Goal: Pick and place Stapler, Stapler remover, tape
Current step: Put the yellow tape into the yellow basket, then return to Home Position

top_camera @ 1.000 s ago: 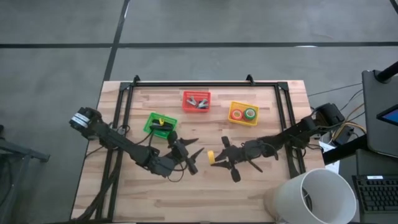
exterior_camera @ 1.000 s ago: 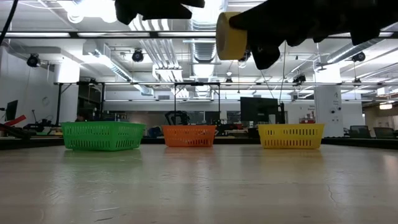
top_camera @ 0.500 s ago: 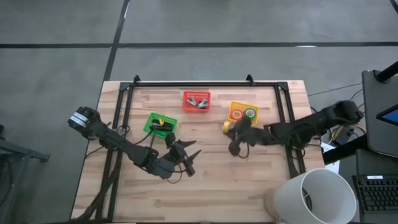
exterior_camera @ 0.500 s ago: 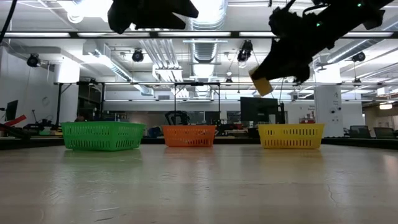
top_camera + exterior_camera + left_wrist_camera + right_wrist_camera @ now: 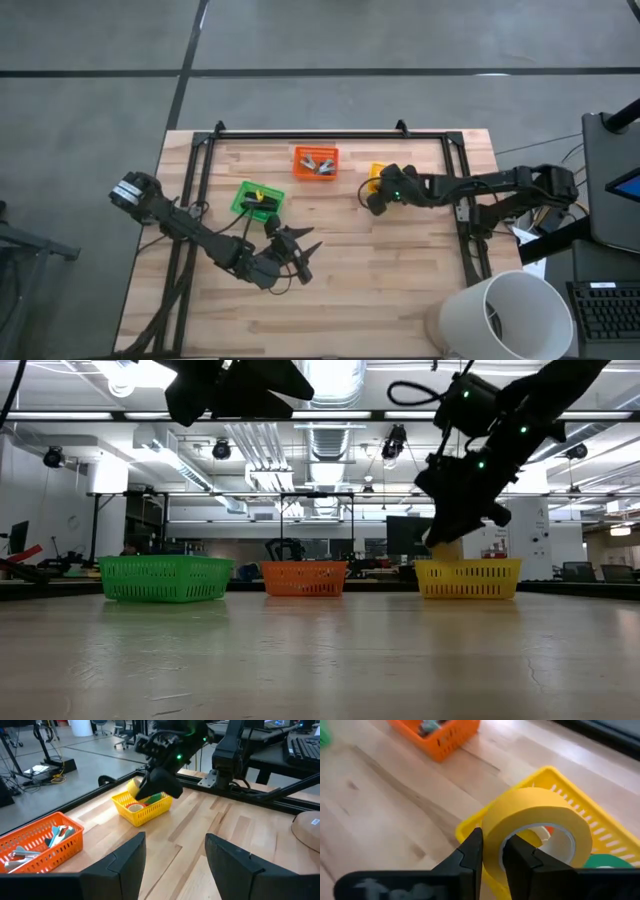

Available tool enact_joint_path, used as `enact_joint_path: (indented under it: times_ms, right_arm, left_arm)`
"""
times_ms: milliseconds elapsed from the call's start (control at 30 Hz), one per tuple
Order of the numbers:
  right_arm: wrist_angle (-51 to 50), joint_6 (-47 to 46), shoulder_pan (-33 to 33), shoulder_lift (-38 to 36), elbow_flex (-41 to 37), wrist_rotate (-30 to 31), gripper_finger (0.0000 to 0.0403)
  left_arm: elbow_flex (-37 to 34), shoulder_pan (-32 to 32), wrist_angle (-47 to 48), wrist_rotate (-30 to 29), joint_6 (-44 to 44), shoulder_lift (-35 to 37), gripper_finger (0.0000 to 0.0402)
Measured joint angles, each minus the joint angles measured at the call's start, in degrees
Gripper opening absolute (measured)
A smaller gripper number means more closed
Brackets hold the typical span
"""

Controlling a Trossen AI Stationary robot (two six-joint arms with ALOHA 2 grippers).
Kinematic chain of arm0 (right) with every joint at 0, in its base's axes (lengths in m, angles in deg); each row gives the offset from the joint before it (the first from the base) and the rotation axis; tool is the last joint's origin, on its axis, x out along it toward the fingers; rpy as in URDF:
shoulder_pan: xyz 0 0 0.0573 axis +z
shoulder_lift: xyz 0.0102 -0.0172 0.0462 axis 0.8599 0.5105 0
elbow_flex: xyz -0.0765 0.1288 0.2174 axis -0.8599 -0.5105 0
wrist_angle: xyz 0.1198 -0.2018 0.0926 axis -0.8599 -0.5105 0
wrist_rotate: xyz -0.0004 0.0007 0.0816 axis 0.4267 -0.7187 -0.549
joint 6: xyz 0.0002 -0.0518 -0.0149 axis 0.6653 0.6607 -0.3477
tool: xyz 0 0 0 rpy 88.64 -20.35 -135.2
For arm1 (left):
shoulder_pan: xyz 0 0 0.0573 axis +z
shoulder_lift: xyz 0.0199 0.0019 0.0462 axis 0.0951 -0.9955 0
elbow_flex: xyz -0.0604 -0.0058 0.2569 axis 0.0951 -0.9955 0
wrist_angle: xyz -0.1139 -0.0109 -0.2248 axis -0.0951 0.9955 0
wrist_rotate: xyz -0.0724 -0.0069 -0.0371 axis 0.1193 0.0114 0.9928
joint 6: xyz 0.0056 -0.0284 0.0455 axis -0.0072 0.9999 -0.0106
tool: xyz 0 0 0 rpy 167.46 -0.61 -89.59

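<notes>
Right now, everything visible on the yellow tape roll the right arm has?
The yellow tape roll is a wide ring of matte, paper-like tape with a pale inner core. The right gripper pinches its wall, one finger outside, one inside the hole. It is held in the air, hole facing the wrist camera, over the near edge of the yellow basket, which already holds a green roll and a red one.

No text, label, brand, number or sign can be read in any view. The baskets, the tape rolls, the desk and the arms carry no legible marking, and whatever hangs in the room behind the desk is too small and blurred to make out.
</notes>
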Motion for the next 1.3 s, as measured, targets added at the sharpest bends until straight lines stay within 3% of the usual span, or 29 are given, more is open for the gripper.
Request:
enact_joint_path:
  times_ms: [233, 433, 633, 833, 1000, 1233, 1300]
  right_arm:
    - [-0.05, -0.08, -2.42, 4.14, 0.14, -1.7, 0.0087]
    - [-0.22, 0.17, -2.35, 5.0, 1.54, -1.78, 0.0146]
    - [-3.95, 3.17, -2.3, 1.53, 4.12, -1.85, 0.0203]
    - [-4.98, 1.6, 0.57, -2.92, 4.57, -5.86, 0.0214]
    - [-2.24, 5.3, 5.69, -3.79, 4.36, -11.96, 0.0181]
    - [9.38, 8.13, 13.43, -2.7, 0.71, -13.7, 0.0035]
    - [16.13, 8.2, 16.72, -2.3, -1.91, -13.91, 0.0019]
  left_arm:
    - [0.0, 0.0, 0.12, 0.0, 0.04, 0.0, 0.0206]
    - [0.0, 0.0, 0.1, 0.0, 0.04, 0.0, 0.0206]
    - [0.0, 0.0, 0.17, -0.05, 0.04, 0.0, 0.0206]
    - [0.0, 0.0, 2.49, -0.11, 1.23, 0.0, 0.0206]
    - [-0.44, 0.84, 4.56, 3.77, 3.04, -0.02, 0.018]
    - [-4.16, 5.34, 1.47, 13.88, -0.5, -0.02, 0.0026]
    - [-5.98, 6.86, -1.8, 19.01, -2.23, -0.06, 0.0011]
